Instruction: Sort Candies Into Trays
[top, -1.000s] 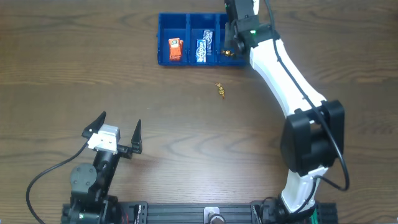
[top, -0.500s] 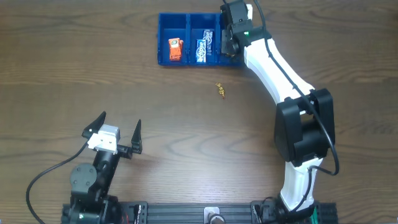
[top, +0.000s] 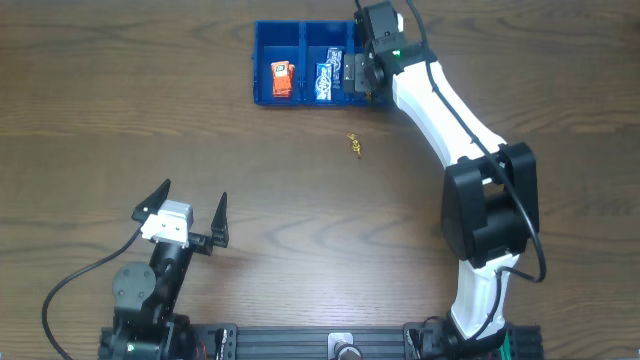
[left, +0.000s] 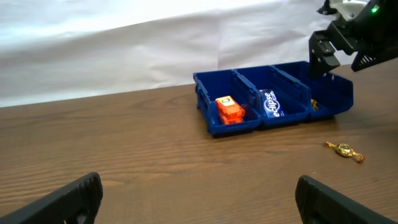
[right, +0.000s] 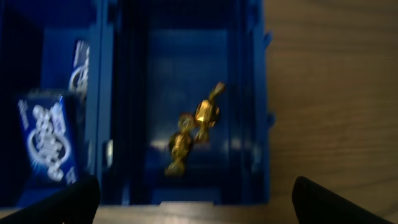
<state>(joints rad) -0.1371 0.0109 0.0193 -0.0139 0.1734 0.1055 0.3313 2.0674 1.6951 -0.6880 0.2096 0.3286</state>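
Note:
A blue three-compartment tray (top: 257, 65) lies at the far middle of the table. An orange candy (top: 283, 80) is in its left bin and a blue packet (top: 325, 78) in the middle bin. My right gripper (top: 360, 72) hovers open over the right bin. There, two gold-wrapped candies (right: 196, 127) lie below its spread fingers (right: 336, 202). Another gold candy (top: 355, 146) lies on the table just in front of the tray. Near the front left, my left gripper (top: 190, 215) stands open and holds nothing.
The wooden table stretches bare between the left gripper and the tray. The left wrist view takes in the tray (left: 233, 126), the loose gold candy (left: 344, 150) and the right gripper (left: 326, 46) above the tray's right end, with a white backdrop behind.
The right gripper has come down a little over the tray's right bin, and its fingers now look spread. The left arm has not moved.

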